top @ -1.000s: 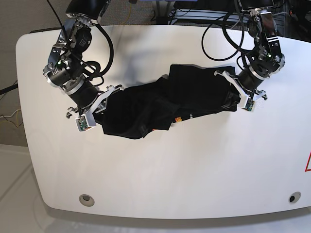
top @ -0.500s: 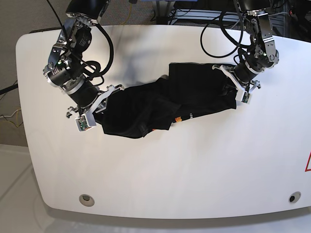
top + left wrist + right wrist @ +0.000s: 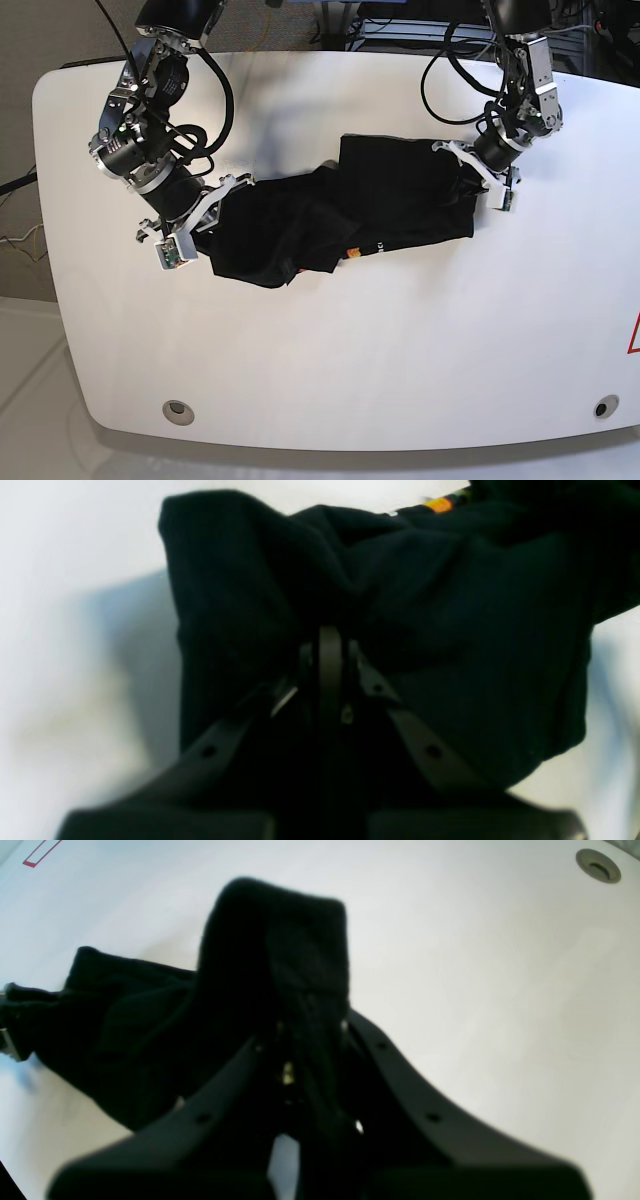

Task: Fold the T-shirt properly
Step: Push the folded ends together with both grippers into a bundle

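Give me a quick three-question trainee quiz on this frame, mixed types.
1. True or false: both hands are shut on the T-shirt.
2. Which hand holds the end nearer the orange mark: A) left hand B) right hand C) cannot tell?
3. Fill in: the T-shirt lies ___ on the table, not flat.

Key: 1 true; 2 C, the mark sits near the middle; 3 bunched.
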Motion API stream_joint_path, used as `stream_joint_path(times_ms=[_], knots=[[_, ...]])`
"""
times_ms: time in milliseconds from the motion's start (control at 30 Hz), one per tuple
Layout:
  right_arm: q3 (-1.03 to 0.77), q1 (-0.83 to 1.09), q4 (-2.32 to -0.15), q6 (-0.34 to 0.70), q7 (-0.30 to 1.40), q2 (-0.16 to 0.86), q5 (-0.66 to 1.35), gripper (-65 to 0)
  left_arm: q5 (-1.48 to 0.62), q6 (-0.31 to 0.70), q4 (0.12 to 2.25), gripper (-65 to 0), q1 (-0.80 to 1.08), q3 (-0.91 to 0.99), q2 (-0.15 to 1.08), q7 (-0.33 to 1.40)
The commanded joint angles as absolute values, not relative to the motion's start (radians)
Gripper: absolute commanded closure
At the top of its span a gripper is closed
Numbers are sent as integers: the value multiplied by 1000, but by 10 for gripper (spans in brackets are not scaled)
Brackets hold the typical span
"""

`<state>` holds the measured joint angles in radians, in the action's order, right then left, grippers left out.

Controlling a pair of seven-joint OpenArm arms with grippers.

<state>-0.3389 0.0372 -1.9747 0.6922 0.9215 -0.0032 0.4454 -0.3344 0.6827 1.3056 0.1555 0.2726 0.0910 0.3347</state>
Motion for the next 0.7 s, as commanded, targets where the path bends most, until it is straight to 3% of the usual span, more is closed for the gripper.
stream_joint_path(times_ms=[0,367,667], knots=[[-335,22,-2000,698,889,-1,473,0,-240,657,1290,0,170,266,85,444],[-331,22,-2002,698,891,-21,622,0,-242,659,1290,0,168,232,85,441],[-228,22,-2000,698,891,-31,628,0,-239,659,1290,0,159,229,84,440]])
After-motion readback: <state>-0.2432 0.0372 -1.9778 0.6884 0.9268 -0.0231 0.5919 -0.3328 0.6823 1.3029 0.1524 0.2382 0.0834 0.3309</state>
